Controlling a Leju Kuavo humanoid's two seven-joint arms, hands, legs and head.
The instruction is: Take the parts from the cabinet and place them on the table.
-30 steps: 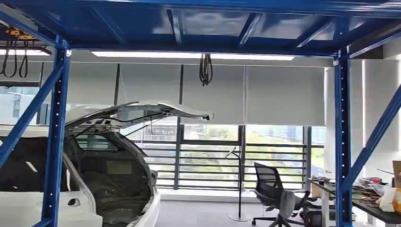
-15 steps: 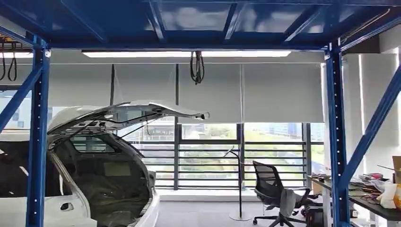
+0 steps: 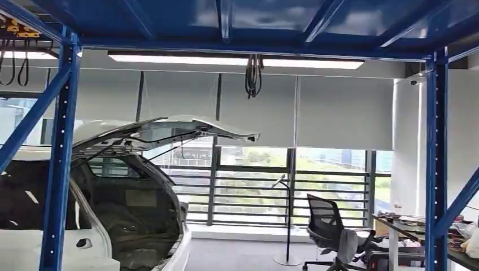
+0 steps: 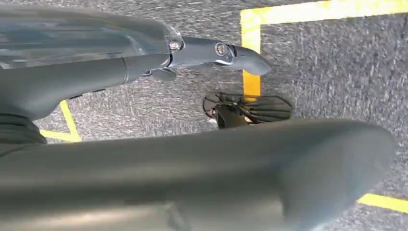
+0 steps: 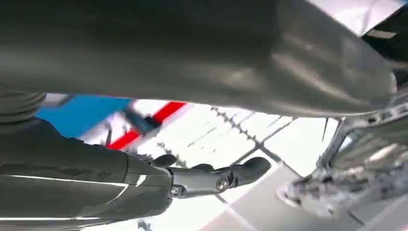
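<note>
a blue rack frame [image 3: 62,169] stands before a white car [image 3: 113,186] with its hatch raised; left hand [image 4: 211,144] and right hand [image 5: 192,120] hold nothing, fingers apart.

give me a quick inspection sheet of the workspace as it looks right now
surface: desk at the far right; grey carpet with yellow floor tape under the left hand
job's things: nothing seen; no cabinet or parts
clutter: papers and loose items piled on the desk
hands: left hand hangs over the floor, fingers apart, holding nothing; right hand also holds nothing, fingers apart
cables: black loop of cable hangs from the ceiling behind the blue frame; more black loops at upper left
surroundings: white car with its tailgate raised on the left, office chair, floor lamp, windows with blinds half down
</note>
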